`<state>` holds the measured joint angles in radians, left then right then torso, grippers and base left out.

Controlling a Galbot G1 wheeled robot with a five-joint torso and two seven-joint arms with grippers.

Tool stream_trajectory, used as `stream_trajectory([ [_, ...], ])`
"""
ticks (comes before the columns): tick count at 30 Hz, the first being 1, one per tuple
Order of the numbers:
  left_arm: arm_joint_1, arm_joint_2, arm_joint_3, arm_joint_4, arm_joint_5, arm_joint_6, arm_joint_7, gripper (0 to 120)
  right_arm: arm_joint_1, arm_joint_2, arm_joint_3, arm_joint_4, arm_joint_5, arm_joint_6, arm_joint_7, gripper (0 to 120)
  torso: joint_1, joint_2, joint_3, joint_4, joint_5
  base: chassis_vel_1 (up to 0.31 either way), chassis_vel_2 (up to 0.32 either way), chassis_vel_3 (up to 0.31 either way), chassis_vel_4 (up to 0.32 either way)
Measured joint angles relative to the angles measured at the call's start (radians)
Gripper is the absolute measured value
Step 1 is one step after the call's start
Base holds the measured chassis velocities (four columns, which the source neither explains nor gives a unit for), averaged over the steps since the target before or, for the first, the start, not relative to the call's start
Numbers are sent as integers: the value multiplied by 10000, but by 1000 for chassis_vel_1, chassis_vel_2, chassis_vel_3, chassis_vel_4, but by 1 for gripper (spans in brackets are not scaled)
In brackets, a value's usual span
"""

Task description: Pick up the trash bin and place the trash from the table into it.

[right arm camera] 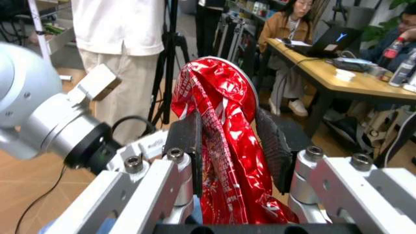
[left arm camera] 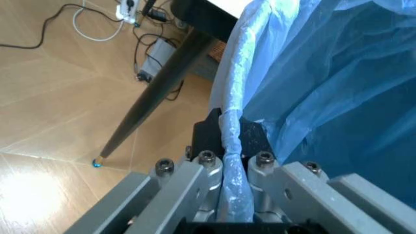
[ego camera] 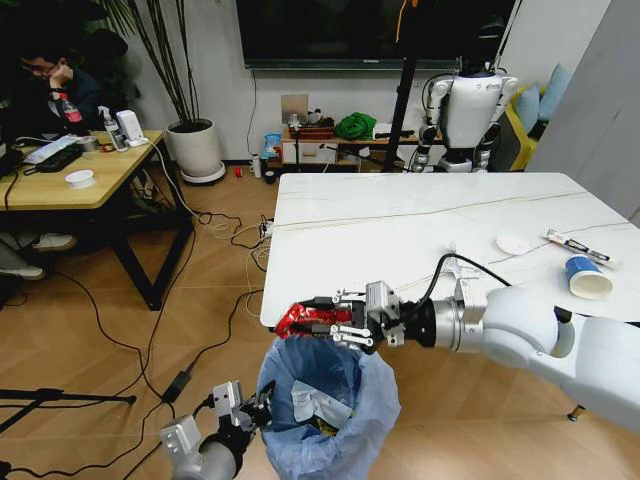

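Floorboards and loose cables lie on my left side, and low down there my left end effector is clamped on the rim of the trash bin, pinching a roll of its light-blue bag between the fingers. The bin hangs off the floor beside the near corner of the counter, just past its edge. Inside the bag I see some white and dark scraps, though I cannot tell what they are.

Directly above the bin's open mouth, my right end effector reaches across from the right and grips a crumpled red wrapper; in the right wrist view the wrapper stands up between the two black pads, squeezed tight.

Further right, on the white marble top, a crumpled tissue sits just behind my right forearm. Beyond it lie a white disc, then a thin white tube, and near it a blue paper cup tipped on its side close to the counter's right end.
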<state>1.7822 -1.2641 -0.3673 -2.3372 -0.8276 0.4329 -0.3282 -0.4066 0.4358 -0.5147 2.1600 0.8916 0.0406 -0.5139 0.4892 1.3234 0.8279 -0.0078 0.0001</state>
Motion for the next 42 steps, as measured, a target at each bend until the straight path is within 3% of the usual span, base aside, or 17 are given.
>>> stream_trajectory([
  [5,80,-30,-113,-31,0,-11,23,0,-96,130,-57,-344,-291,-20,-288,29,0,0,1,3,-1,0,0,0,0],
  [6,64,-29,-154,-32,-19,-13,28,0,-139,184,-34,-491,-387,-36,-396,37,1,0,1,1,0,0,0,0,0],
  [14,-2,-9,-196,12,-80,-15,29,0,-146,407,-42,-765,-430,-37,-413,68,1,0,1,1,-1,0,0,0,0],
  [19,45,16,-222,-4,-79,-20,29,0,-209,417,103,-858,-437,-1,-360,82,1,-1,1,1,-1,0,0,0,0],
  [22,170,60,-286,-82,-72,-20,28,0,-519,366,732,-941,-422,-6,-159,90,1,0,0,2,-1,0,0,0,0],
  [23,291,123,-353,-129,-48,-21,27,0,-872,329,1430,-1155,-509,-15,-141,97,1,0,0,1,-2,0,0,0,0],
  [24,291,123,-353,-129,-48,-21,27,0,-872,329,1430,-1155,-509,-15,-141,97,1,0,0,1,-2,0,0,0,0],
  [26,621,236,-553,-266,76,-63,52,0,-2311,313,4000,-1916,-583,-249,-94,100,1,0,0,3,-3,0,0,0,0],
  [27,621,236,-553,-266,76,-63,52,0,-2311,313,4000,-1916,-583,-249,-94,100,1,0,0,3,-3,0,0,0,0],
  [29,827,242,-760,-366,212,-165,145,0,-3288,414,5436,-2502,-484,-202,254,100,1,0,0,-3,-3,0,0,0,0],
  [30,827,242,-760,-366,212,-165,145,0,-3288,414,5436,-2502,-484,-202,254,100,1,0,0,-3,-3,0,0,0,0],
  [33,994,272,-1115,-480,246,-246,224,0,-5212,843,7975,-3366,-506,215,1209,100,1,-1,1,0,8,0,0,0,0],
  [35,1016,300,-1308,-491,246,-275,253,0,-6342,1245,9685,-3611,-586,284,1591,100,0,-2,-1,-2,-12,0,0,0,0],
  [36,1016,300,-1308,-491,246,-275,253,0,-6342,1245,9685,-3611,-586,284,1591,100,0,-2,-1,-2,-12,0,0,0,0],
  [39,1088,222,-1437,-492,294,-325,303,0,-8403,2245,11791,-3640,-832,230,1886,100,1,-2,0,1,4,0,0,0,0],
  [40,1088,222,-1437,-492,294,-325,303,0,-8403,2245,11791,-3640,-832,230,1886,100,1,-2,0,1,4,0,0,0,0],
  [42,1150,203,-1505,-484,377,-383,378,0,-9369,2963,12726,-3581,-1025,242,1925,100,0,-1,0,-3,3,0,0,0,0],
])
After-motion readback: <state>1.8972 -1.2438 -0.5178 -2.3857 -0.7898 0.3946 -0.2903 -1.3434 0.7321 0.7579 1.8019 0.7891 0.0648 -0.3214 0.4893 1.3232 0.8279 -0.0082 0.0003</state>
